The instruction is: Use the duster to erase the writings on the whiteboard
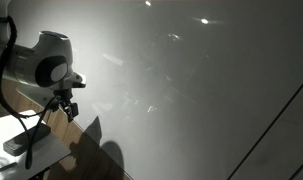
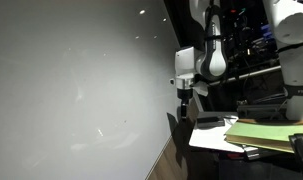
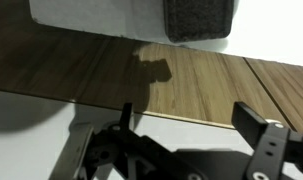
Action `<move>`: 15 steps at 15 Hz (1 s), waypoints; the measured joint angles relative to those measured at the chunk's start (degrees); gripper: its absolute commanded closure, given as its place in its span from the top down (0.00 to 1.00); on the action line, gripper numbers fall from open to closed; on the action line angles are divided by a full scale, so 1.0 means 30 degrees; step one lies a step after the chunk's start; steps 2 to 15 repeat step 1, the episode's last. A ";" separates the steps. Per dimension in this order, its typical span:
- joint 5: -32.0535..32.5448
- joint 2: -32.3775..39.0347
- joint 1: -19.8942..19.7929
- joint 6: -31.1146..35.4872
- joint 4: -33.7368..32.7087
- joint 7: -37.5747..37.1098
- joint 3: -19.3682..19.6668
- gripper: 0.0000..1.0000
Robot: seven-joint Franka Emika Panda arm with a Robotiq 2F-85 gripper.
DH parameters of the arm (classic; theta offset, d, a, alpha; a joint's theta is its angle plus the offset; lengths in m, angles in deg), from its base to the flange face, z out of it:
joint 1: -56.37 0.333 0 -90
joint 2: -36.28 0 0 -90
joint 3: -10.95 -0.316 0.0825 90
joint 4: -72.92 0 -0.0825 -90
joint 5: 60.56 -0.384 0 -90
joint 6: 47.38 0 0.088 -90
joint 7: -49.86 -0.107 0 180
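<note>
Closest to the wrist cam we've got the gripper (image 3: 181,150), jaws spread apart with nothing between them, hanging over wood flooring. Up ahead the duster (image 3: 199,20) sits on a white tabletop (image 3: 91,15), probably parked at the edge so we can reach it. Whiteboard (image 1: 191,90) fills both exterior views; the writings are too faint to pick out, honestly.

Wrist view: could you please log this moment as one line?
claw open, empty | duster ahead, not held | whiteboard beside claw
</note>
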 measured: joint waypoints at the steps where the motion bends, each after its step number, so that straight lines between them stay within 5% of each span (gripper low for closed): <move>1: 0.0000 0.0000 0.0000 0.0000 0.0000 0.0000 0.0000 1.00; 15: 0.0000 0.0000 0.0000 0.0000 0.0000 0.0000 0.0000 1.00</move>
